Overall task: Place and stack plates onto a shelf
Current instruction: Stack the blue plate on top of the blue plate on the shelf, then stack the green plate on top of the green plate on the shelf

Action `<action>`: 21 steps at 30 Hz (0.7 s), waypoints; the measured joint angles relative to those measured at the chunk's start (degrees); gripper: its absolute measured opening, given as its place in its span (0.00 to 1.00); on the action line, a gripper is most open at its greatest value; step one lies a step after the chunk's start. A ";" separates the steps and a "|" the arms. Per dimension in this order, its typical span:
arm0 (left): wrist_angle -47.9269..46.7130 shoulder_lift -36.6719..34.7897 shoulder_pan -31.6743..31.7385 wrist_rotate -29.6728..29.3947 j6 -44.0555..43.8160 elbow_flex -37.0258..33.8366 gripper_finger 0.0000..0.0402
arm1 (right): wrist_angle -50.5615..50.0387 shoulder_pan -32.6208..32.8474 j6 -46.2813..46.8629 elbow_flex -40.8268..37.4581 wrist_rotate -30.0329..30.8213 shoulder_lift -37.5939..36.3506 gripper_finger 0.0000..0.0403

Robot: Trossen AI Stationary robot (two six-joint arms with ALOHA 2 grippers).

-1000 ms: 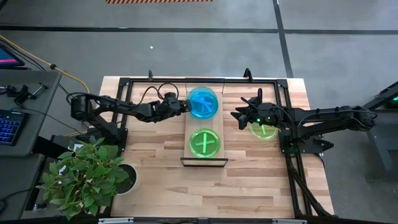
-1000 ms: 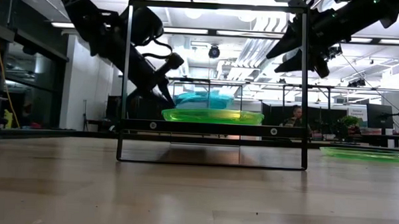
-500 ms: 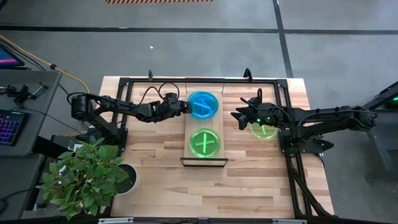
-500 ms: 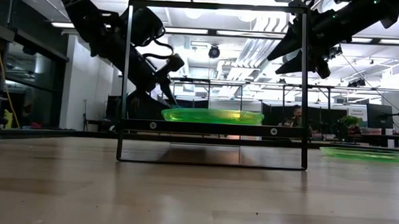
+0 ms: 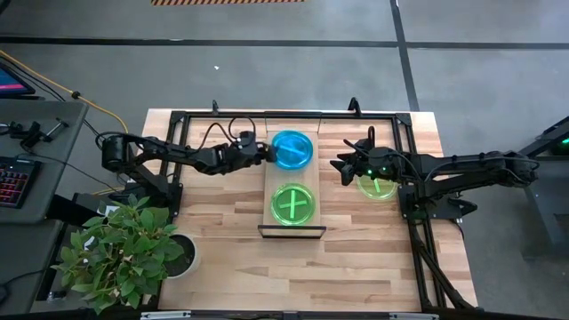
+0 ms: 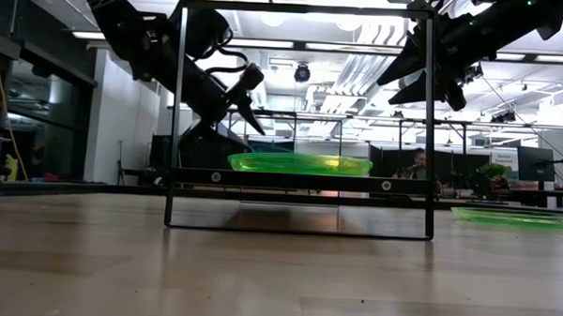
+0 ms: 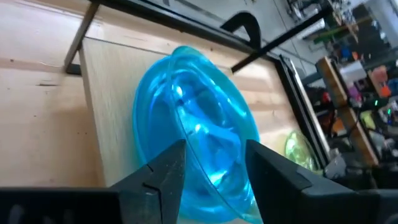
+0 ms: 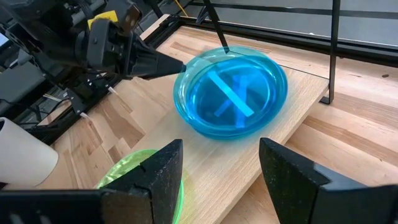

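The shelf lies in the table's middle. Blue plates, stacked with crossed stripes, rest on its far half, the upper one still tilted. Green plates rest on its near half. One more green plate lies on the table to the right. My left gripper is open at the blue plates' left rim, which stands between its fingers; no touch shows. My right gripper hangs open above the table between the shelf and the right green plate, with nothing between its fingers.
A black frame runs round the table's edges. A potted plant stands at the near left corner. The shelf's black metal frame stands tall in the low view. Bare wood lies near the table's front.
The blue plates, a second ago tilted and raised in my left gripper, have come down on the shelf's far half, the upper one still tilted. My left gripper has opened, let go of them, and barely moved.
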 joint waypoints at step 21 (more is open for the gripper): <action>0.69 -0.09 1.57 8.86 25.27 0.00 0.39 | 0.00 0.01 1.51 0.00 -0.01 -0.02 0.49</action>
